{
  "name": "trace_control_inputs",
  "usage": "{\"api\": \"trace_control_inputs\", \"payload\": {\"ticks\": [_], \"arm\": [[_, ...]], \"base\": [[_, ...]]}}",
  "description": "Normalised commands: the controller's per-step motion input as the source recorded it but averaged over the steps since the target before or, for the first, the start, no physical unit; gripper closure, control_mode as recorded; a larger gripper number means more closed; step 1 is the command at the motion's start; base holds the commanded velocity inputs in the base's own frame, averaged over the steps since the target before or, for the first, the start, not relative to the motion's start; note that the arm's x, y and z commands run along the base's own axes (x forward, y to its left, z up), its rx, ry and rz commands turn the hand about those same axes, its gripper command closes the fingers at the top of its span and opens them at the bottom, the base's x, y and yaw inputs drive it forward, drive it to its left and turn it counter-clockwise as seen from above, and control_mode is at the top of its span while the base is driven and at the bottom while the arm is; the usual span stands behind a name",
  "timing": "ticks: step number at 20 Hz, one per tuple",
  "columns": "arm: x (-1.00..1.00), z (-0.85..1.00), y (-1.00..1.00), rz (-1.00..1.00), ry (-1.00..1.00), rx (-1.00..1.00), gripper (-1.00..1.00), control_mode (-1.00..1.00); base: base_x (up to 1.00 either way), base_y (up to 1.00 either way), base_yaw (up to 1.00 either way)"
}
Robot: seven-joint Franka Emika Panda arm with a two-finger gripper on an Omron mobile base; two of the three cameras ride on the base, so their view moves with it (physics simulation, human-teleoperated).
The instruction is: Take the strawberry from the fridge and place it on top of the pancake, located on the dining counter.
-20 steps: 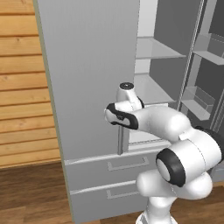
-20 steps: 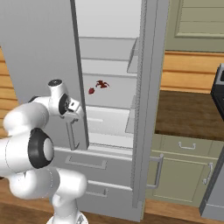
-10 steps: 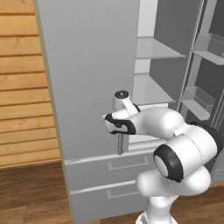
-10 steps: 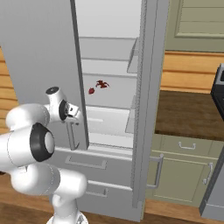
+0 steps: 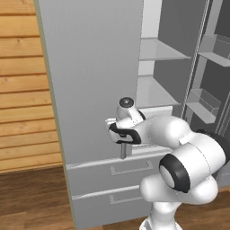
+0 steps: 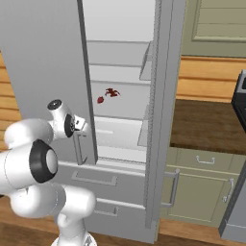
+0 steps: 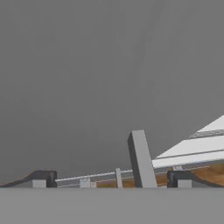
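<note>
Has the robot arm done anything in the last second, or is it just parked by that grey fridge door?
The arm has lowered its hand along the fridge door front, carrying the open claw to the door's bar handle, which now stands between the fingertips, ungripped. The right door stayed open, and the strawberry stayed on its shelf.

Light grey fridge [image 6: 43, 57], dark red strawberry [image 6: 100, 100] (wall striped wood)

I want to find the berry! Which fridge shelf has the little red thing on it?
The middle grey shelf inside the tall light grey fridge holds the tiny dark red strawberry; the shelves above and below it look bare.
</note>
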Motion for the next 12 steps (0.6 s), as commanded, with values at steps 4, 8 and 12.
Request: {"api": "trace_control_inputs", "payload": {"ticks": [4,8,12], "arm": [[0.00,0.00,0.00,0.00,-0.05,0.00,1.00,-1.00],[-0.11,0.00,0.00,0.00,0.00,0.00,1.00,-1.00],[-0.49,0.00,0.10,-0.03,0.00,0.00,1.00,-1.00]], "base": [[0.00,0.00,0.00],[0.00,0.00,0.00],[0.00,0.00,0.00]]}}
